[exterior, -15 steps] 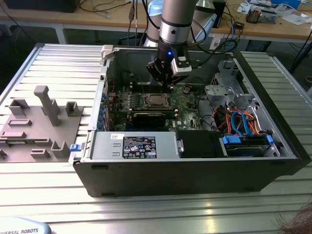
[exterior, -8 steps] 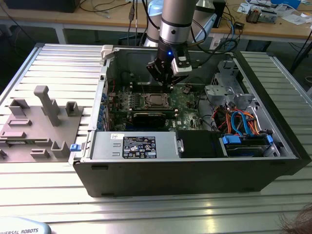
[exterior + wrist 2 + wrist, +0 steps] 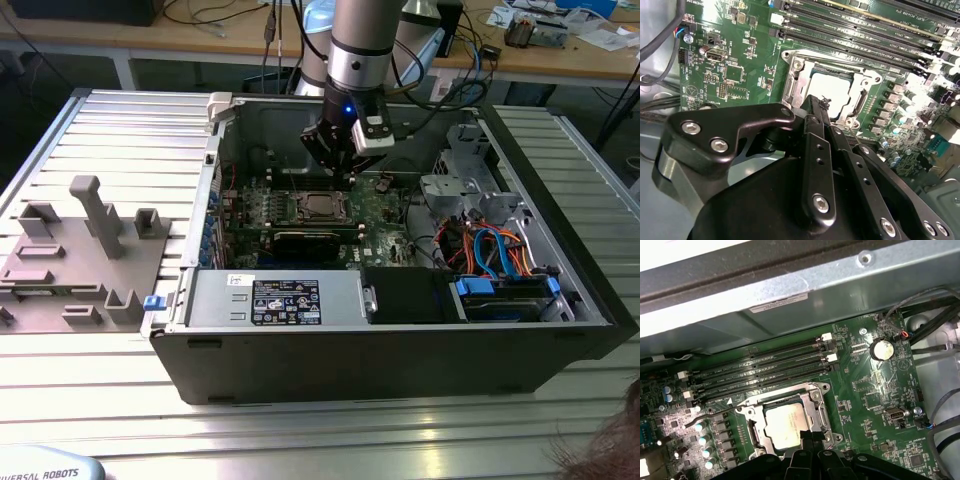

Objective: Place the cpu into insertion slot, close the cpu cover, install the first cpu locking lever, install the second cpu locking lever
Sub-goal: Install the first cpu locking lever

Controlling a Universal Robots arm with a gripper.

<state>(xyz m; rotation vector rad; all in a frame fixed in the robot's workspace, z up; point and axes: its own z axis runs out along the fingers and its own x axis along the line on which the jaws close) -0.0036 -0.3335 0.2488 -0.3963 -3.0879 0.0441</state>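
Observation:
Inside the open computer case (image 3: 190, 345), the cpu (image 3: 318, 207) lies flat in the insertion slot (image 3: 297, 207) on the green board. Both wrist views show its dull silver top (image 3: 832, 90) (image 3: 785, 425) framed by the cpu cover (image 3: 795, 75) (image 3: 818, 410), which lies down over it. A thin locking lever (image 3: 710, 415) runs out past the socket corner toward the capacitors; I cannot tell if it is latched. My gripper (image 3: 350, 170) hangs just above the socket's far edge. Its black fingertips (image 3: 815, 105) (image 3: 807, 437) are pressed together, holding nothing.
Long memory slots (image 3: 760, 372) run beside the socket. Cables (image 3: 490, 245) and a metal drive cage (image 3: 455, 185) fill the exterior view's right of the case, and a power supply (image 3: 280, 300) sits at the front. A grey fixture block (image 3: 80, 260) stands outside the case.

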